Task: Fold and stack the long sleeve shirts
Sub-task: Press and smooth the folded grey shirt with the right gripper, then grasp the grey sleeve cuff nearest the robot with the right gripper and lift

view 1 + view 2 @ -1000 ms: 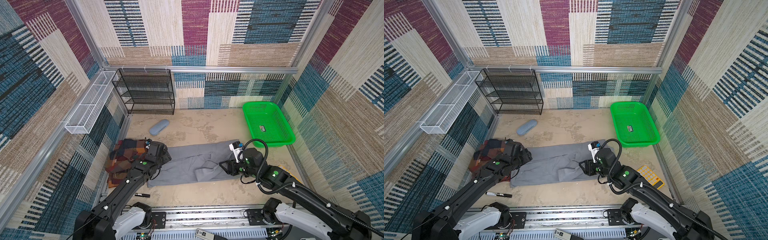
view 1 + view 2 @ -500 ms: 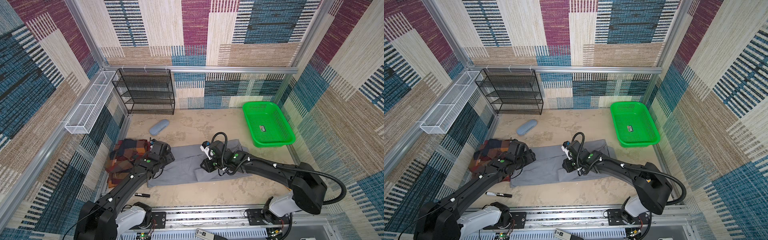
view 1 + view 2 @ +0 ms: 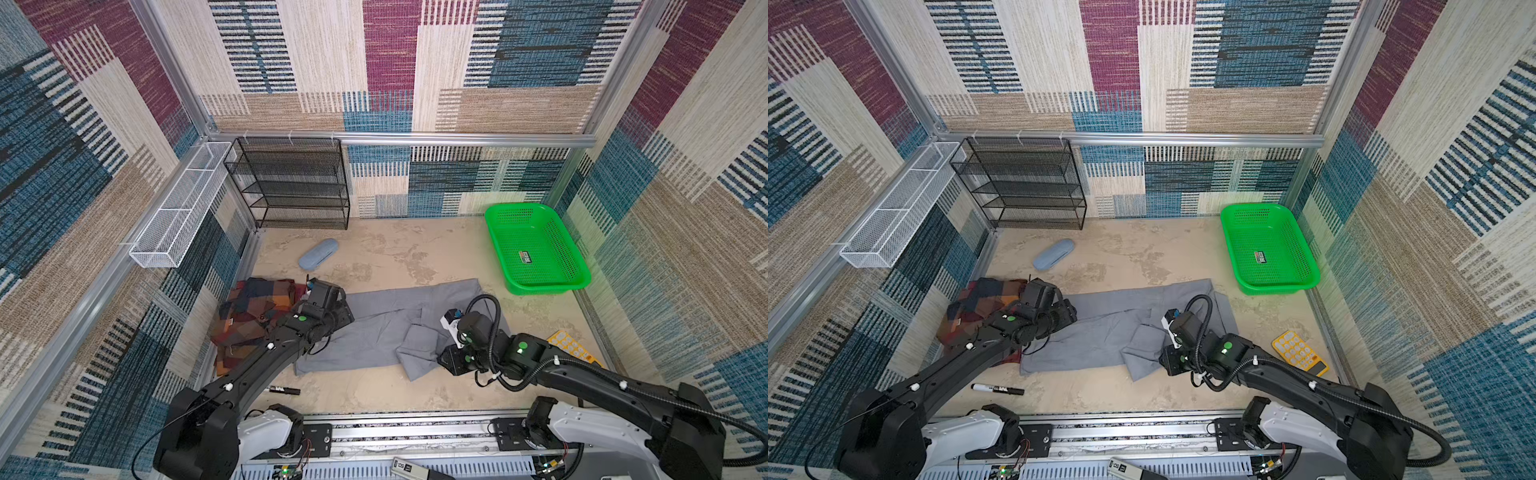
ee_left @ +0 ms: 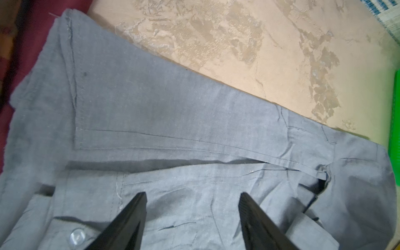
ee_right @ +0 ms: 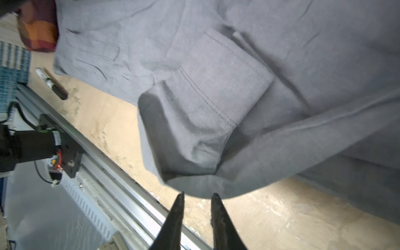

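Note:
The grey shirt (image 3: 382, 328) (image 3: 1100, 328) lies spread flat on the floor, with a sleeve folded over its near right part. The plaid shirt (image 3: 249, 307) (image 3: 971, 303) sits bunched against the left wall, touching the grey shirt's left end. My left gripper (image 4: 191, 194) (image 3: 340, 316) hangs open just over that left end, with grey cloth (image 4: 173, 108) under both fingers. My right gripper (image 5: 197, 194) (image 3: 446, 359) is at the near right edge, jaws a narrow gap apart. Only floor shows between them, and the folded sleeve's edge (image 5: 194, 129) lies just past the tips.
A green basket (image 3: 540, 289) stands at the right. A black mesh shelf (image 3: 291, 183) and a white wire basket (image 3: 178, 208) are at the back left. A blue-grey case (image 3: 318, 253), a black marker (image 3: 284, 390) and a yellow calculator (image 3: 571, 340) lie on the floor.
My right gripper swept left over the middle of the grey shirt, then drew back to the near right edge. A sleeve flap now lies folded there. The left arm barely moved.

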{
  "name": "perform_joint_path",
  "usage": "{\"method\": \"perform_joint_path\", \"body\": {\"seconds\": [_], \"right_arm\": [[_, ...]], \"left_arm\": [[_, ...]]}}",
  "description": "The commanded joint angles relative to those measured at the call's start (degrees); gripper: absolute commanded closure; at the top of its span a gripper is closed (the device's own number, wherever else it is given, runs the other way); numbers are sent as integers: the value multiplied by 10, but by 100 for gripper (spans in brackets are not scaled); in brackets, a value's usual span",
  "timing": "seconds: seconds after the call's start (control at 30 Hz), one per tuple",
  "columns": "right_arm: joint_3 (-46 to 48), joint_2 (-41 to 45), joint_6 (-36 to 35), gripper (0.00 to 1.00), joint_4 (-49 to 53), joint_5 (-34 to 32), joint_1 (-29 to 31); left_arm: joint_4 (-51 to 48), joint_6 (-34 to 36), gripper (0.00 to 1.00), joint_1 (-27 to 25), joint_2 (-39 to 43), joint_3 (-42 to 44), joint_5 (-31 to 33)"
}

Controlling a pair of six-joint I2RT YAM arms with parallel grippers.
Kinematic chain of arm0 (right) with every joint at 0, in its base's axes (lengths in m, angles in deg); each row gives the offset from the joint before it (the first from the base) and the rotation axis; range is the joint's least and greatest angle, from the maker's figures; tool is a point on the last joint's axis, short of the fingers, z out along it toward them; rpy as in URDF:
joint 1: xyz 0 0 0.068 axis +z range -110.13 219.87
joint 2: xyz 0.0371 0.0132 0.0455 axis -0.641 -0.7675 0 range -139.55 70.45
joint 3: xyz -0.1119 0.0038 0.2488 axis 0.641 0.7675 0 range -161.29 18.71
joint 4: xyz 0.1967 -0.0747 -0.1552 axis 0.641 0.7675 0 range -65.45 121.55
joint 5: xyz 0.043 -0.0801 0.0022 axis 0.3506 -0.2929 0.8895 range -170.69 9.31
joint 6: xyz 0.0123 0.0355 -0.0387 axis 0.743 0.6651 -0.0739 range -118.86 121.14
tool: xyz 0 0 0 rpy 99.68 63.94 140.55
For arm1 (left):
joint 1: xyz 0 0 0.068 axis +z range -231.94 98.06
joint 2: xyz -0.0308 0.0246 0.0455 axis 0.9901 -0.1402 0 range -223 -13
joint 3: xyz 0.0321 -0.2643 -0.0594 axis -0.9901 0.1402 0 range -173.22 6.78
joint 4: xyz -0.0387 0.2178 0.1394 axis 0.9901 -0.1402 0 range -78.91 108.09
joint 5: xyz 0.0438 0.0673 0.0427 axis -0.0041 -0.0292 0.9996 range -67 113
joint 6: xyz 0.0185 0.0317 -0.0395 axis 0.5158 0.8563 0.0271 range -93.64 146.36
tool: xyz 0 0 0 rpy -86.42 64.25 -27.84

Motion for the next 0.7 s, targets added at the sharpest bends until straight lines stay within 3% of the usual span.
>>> {"method": "perform_joint_path", "body": {"seconds": [0.0, 0.23, 0.5, 0.67], "right_arm": [[-15, 22, 45, 59, 20, -18, 1], [-117, -128, 4, 41, -28, -81, -6], [-157, -266, -62, 40, -79, -93, -52], [-169, -328, -100, 51, -92, -70, -57]], "left_arm": [[18, 10, 29, -4, -6, -5, -5], [12, 11, 29, -12, -15, -15, -6], [5, 17, 29, -16, -11, -12, 2], [2, 20, 29, -16, -13, -13, -1]]}}
